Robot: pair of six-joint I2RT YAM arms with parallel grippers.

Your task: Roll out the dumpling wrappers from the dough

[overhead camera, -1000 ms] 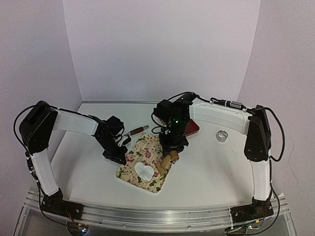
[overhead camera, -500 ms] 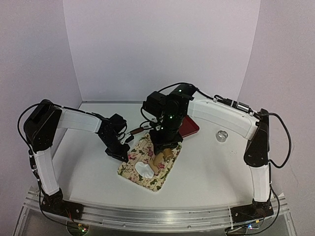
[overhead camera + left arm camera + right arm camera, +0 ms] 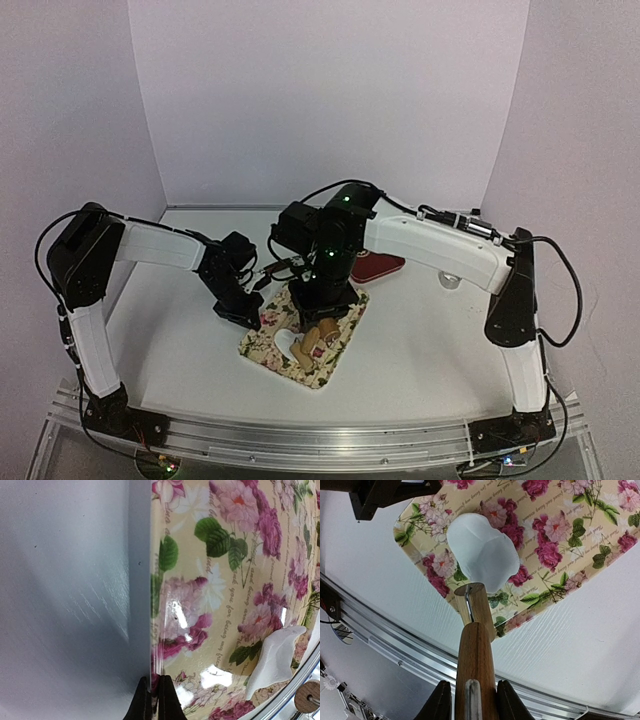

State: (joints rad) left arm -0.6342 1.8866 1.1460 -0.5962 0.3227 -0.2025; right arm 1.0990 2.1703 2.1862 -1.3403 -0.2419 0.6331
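Two jobs run together: the left end effector (image 3: 155,702) pinches shut on the floral mat (image 3: 225,580) at its 10 o'clock edge, while the right end effector (image 3: 472,700) grips the rolling pin (image 3: 475,650), which should probably press evenly over the dough (image 3: 482,555) toward the mat's 8 o'clock.

top view looks down from behind the arm bases over the whole counter (image 3: 430,340). left wrist hugs the edge of the floral board (image 3: 225,580); right wrist looks down along the rolling pin (image 3: 475,650). all three share board and dough (image 3: 482,555).
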